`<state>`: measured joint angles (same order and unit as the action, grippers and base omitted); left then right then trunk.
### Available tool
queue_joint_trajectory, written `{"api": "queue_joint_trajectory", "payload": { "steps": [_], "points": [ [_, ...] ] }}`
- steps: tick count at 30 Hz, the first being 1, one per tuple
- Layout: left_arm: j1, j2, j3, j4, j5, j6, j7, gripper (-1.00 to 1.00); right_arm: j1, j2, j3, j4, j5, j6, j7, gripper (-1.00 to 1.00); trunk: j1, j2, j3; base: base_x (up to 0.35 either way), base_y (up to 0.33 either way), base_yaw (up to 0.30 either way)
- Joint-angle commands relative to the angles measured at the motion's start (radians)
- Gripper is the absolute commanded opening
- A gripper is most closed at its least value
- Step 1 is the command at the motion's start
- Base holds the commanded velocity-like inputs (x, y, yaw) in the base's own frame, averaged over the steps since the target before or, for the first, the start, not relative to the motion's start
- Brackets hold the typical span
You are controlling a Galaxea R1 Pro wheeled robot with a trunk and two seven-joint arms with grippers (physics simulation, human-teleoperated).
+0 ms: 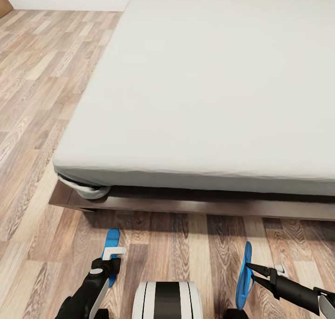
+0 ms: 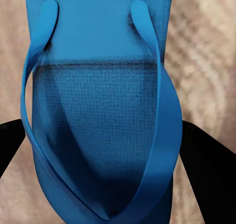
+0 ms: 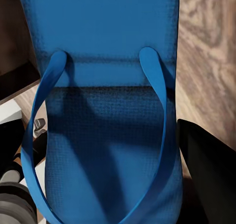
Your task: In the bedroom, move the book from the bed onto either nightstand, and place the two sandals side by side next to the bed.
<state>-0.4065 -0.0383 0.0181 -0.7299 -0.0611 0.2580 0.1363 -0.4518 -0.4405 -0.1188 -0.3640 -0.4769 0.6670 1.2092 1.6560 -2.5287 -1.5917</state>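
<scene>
While both sandals hang in my fingers, a slip threatens.
Left fingers (image 1: 110,259) pinch the left sandal (image 1: 111,244); right fingers (image 1: 251,268) pinch the right sandal (image 1: 244,277) edge-up, well apart beside the bed (image 1: 186,100).

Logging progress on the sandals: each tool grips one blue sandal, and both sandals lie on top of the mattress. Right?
Not quite. The head view shows each sandal low over the wood floor in front of the bed, not on the mattress: left sandal at the left tool, right sandal on edge in the right tool.
</scene>
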Motion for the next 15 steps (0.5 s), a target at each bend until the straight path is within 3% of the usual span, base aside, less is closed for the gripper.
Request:
{"api": "queue_joint_trajectory", "payload": {
  "steps": [1, 4, 15],
  "points": [
    [0.000, 0.000, 0.002, -0.002, -0.006, 0.006, 0.000, -1.00, 0.000, 0.000, -0.001, 0.000, -0.003, 0.008, 0.001, -1.00, 0.000, 0.000, -0.001, 0.000, 0.000, 0.000],
    [0.000, 0.000, 0.002, -0.002, -0.006, 0.006, 0.000, -1.00, -0.001, 0.000, -0.001, 0.000, -0.003, 0.008, 0.001, -1.00, 0.000, 0.000, -0.001, 0.000, 0.000, 0.000],
    [0.000, -0.001, 0.002, -0.002, -0.006, 0.006, 0.000, -1.00, 0.000, 0.000, -0.001, 0.000, -0.003, 0.008, 0.001, -1.00, 0.004, -0.002, -0.035, 0.000, 0.000, 0.000]
  ]
}}
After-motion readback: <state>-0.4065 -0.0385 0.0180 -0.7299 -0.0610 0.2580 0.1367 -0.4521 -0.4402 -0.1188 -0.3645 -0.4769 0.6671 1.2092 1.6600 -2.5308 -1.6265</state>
